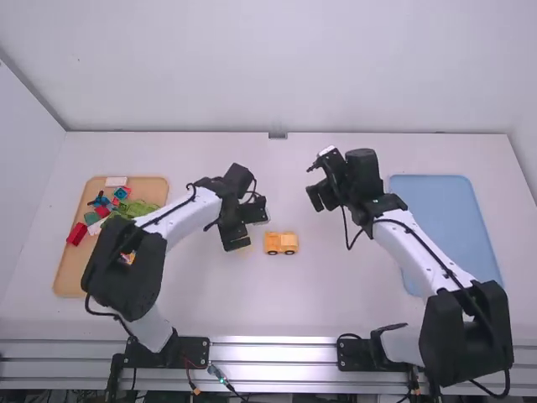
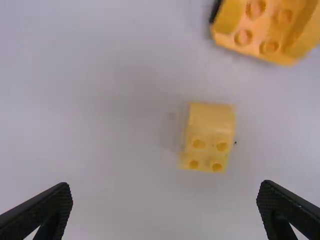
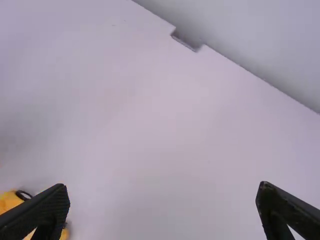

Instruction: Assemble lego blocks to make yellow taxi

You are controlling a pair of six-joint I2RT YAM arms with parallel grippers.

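Note:
Mid-table, the yellow taxi body point(image 1: 281, 243) stands on its wheels; the left wrist view shows the studs on this yellow body point(image 2: 265, 30). My left gripper point(image 1: 249, 228) is just left of it, above the table. Its open fingers appear in the left wrist view, where the left gripper point(image 2: 165, 202) has a small yellow block point(image 2: 209, 137) with studs and a curved end lying below and between the fingertips. Up and to the right of the taxi, my right gripper point(image 1: 316, 183) is open and holds nothing; in the right wrist view the right gripper point(image 3: 163, 205) partly covers the yellow body point(image 3: 10, 201).
A wooden tray point(image 1: 70, 270) with red, green, blue and white blocks lies at the left, partly under the left arm. At the right, a blue tray point(image 1: 436, 206) lies beside and partly beneath the right arm.

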